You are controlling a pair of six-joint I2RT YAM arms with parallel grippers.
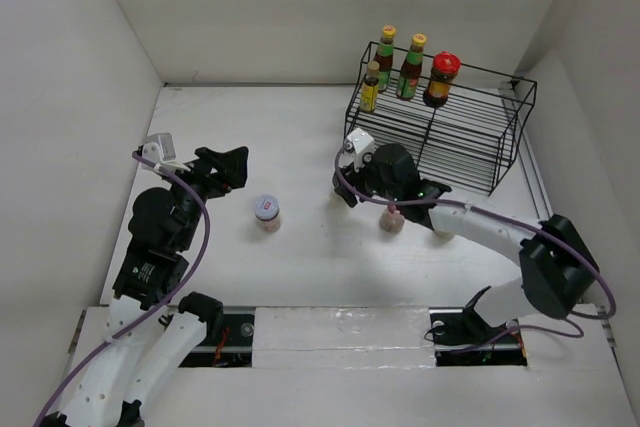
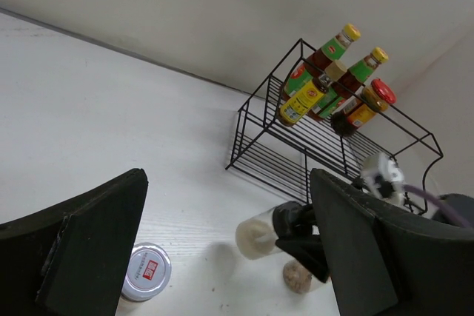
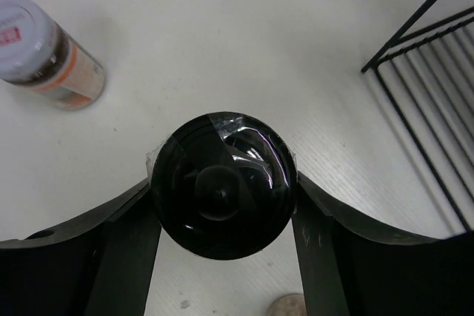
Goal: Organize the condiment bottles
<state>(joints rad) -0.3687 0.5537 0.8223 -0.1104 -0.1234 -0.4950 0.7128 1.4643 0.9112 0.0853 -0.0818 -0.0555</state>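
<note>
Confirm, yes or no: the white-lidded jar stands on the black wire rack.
No, the white-lidded jar stands on the table, well to the left of the black wire rack.

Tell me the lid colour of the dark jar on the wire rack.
The jar has a red lid, clearest in the top external view.

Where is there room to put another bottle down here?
Bare: the black wire rack's top shelf right of the red-lidded dark jar; the white table between the rack and the open left claw. Crowded: the shelf's left end, and around the right claw gripping a black-capped bottle beside the small pink-capped bottle.
</note>
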